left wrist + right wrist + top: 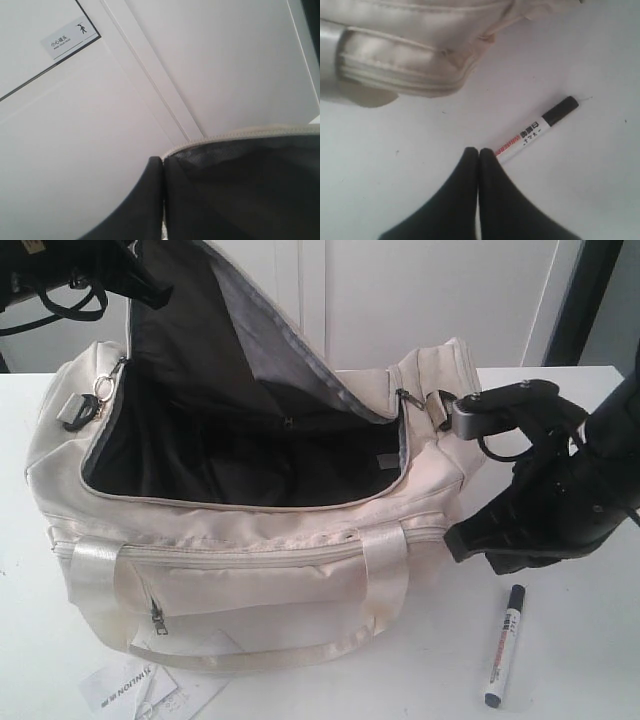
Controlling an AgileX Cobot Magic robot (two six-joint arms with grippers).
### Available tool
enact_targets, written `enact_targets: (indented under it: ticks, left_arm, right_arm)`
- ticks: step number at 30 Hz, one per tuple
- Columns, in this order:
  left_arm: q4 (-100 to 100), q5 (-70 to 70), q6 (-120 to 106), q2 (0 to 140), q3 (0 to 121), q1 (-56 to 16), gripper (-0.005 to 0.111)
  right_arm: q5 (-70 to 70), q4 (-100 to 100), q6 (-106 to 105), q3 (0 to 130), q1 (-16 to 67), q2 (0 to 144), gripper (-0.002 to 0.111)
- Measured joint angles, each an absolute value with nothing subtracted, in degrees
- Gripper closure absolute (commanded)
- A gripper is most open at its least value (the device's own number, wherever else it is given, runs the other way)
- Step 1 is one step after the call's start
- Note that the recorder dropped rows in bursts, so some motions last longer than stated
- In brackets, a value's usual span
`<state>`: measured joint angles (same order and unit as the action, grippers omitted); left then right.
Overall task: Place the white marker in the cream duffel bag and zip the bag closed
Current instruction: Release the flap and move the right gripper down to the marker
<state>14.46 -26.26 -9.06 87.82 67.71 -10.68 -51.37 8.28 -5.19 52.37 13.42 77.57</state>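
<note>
The left gripper (161,160) pinches the raised flap (220,330) of the open bag (250,570). The right gripper (479,150) is clenched empty above the marker (535,131), which lies on the table (580,660) beside the bag.

Left arm: black, seen at the upper left of the exterior view, raised high. Left end effector (138,280): both dark fingers (145,200) pressed flat together, pinching the lifted flap edge of the cream duffel bag (250,585). Right arm: black, enters from the right edge, slanting downward toward the middle. Right end effector (452,542): held low, fingers (495,200) closed tip to tip, holding nothing.
</note>
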Motion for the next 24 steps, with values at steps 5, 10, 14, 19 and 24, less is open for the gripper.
enact_targets:
  ticks: [5,10,14,19,24]
  left_arm:
    - [14.46,-26.26,-9.06,87.82,67.71,-10.68,0.107]
    - [14.46,-26.26,-9.06,87.82,67.71,-10.68,0.107]
    - [14.46,-26.26,-9.06,87.82,67.71,-10.68,0.107]
    - [14.46,-26.26,-9.06,87.82,67.71,-10.68,0.107]
    - [14.46,-26.26,-9.06,87.82,67.71,-10.68,0.107]
  right_arm:
    - [-50.41,5.37,4.21,50.99,12.86,77.35,0.092]
    - [-51.28,0.71,12.85,50.75,12.70,77.24,0.068]
    - [-51.41,-0.31,17.22,50.75,12.70,77.24,0.060]
    - [-51.24,-0.93,20.99,50.62,12.70,80.23,0.060]
    - [-50.01,-1.32,22.42,48.96,11.95,84.14,0.060]
